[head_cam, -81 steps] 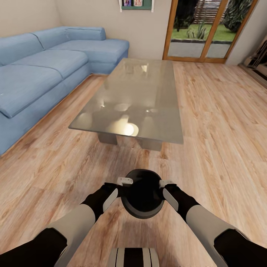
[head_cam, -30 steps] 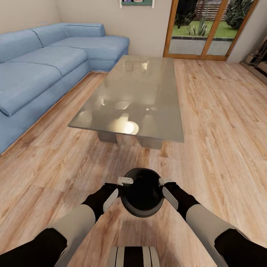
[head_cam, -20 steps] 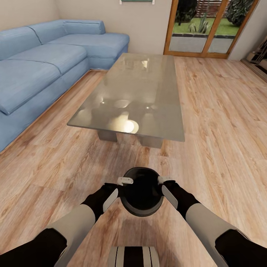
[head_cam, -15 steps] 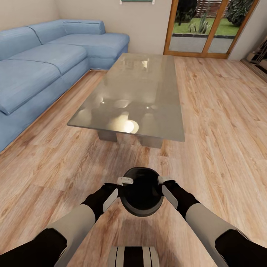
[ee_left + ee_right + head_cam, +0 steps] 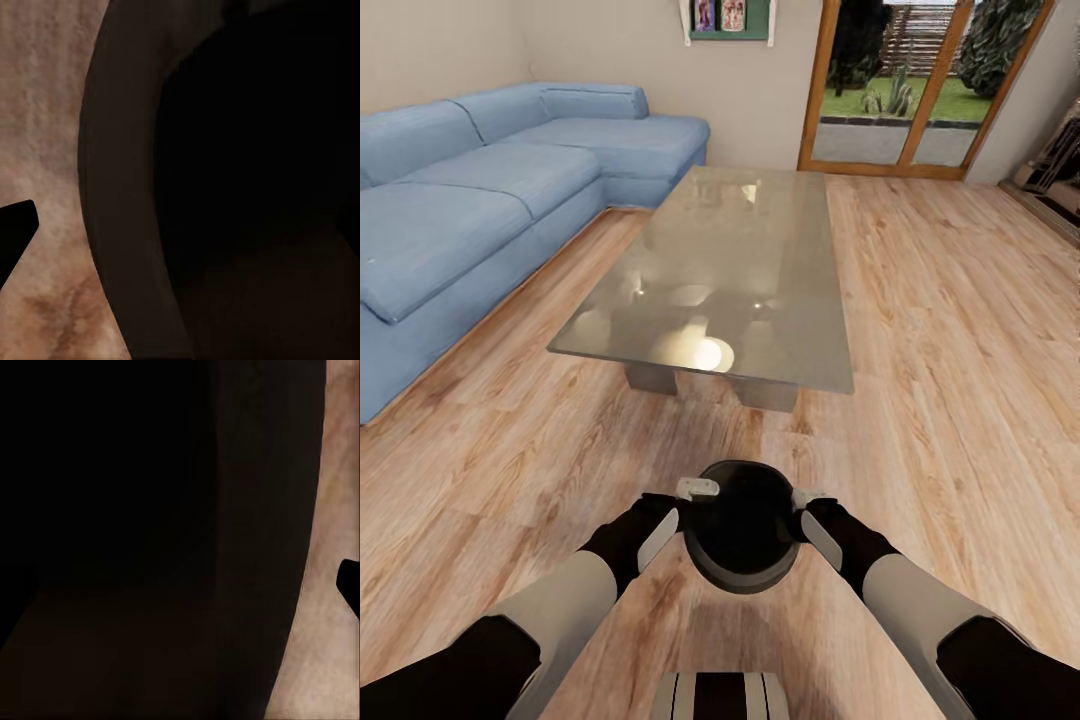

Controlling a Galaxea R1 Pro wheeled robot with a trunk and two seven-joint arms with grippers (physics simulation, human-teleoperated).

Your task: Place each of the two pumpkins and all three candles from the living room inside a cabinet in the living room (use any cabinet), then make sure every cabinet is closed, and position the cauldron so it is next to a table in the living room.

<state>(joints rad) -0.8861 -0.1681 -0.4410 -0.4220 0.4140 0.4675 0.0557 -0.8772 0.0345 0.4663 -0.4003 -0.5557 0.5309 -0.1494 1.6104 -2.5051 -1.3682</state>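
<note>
Arms fwd, grippers flanking cauldron (image 5: 740, 525)

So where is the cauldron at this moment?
In the head view the cauldron sits low and centre, between the left gripper and the right gripper, over the wooden floor, short of the near end of the coffee table.
</note>
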